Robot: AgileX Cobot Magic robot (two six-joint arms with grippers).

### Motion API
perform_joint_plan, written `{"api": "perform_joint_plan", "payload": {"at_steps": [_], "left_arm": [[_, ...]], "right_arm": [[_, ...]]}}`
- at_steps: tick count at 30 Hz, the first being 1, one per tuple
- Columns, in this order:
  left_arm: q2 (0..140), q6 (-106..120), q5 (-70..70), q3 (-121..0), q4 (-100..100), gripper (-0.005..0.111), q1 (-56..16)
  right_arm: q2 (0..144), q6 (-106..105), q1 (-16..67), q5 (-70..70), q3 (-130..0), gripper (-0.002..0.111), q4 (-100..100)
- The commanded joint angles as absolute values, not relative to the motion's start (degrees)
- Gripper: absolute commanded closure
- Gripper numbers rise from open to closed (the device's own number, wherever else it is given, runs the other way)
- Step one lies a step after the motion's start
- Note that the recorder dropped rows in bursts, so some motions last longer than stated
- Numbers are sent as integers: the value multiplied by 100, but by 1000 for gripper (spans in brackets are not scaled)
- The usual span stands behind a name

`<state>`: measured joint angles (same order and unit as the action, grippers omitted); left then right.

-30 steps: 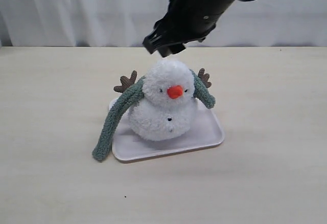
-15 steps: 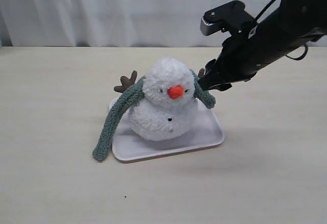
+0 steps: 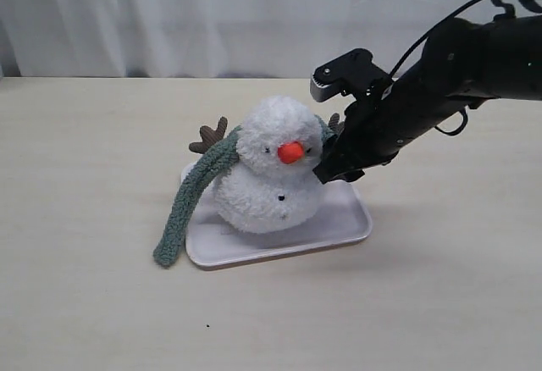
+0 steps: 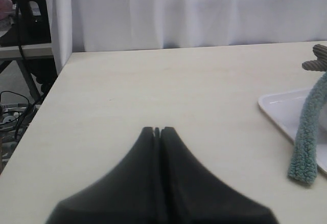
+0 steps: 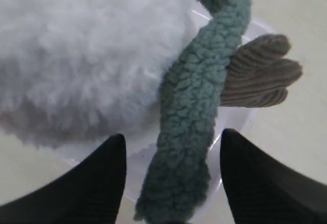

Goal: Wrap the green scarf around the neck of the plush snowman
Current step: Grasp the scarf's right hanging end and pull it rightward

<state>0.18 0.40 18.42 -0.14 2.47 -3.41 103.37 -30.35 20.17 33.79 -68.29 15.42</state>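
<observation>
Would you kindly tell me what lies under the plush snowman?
The plush snowman sits on a white tray, whose rim and front corners show. The toy's body covers the tray's middle, so anything there cannot be seen.

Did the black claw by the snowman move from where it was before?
Yes. The right gripper came down from above the plush snowman's head to its side, now astride the green scarf's short end over the white tray.

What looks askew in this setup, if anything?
The scarf sits lopsided on the snowman: one long end trails off the tray onto the table, and the other end is short. It's draped, not crossed in front. Right claw stands open around the short end.
</observation>
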Motion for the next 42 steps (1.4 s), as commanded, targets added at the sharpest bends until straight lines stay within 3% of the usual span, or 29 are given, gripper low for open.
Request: {"api": "perform_joint_plan", "payload": {"at_steps": [1, 7, 8, 22, 32, 42], "left_arm": [[0, 31, 1767, 0, 234, 107, -340], [0, 31, 1767, 0, 234, 107, -340], [0, 31, 1767, 0, 234, 107, -340], [0, 31, 1767, 0, 234, 107, -340], [0, 31, 1767, 0, 234, 107, -340], [0, 31, 1767, 0, 234, 107, -340]], "right_arm": [[10492, -3086, 2016, 3268, -6810, 60, 1585], [10370, -3342, 2016, 3280, -6810, 102, 1585], [10341, -3366, 2016, 3289, -6810, 104, 1585], [9583, -2916, 2016, 3620, -6810, 104, 914], [9275, -724, 2016, 4251, -6810, 104, -1946], [9264, 345, 2016, 4544, -6824, 104, -3414]]}}
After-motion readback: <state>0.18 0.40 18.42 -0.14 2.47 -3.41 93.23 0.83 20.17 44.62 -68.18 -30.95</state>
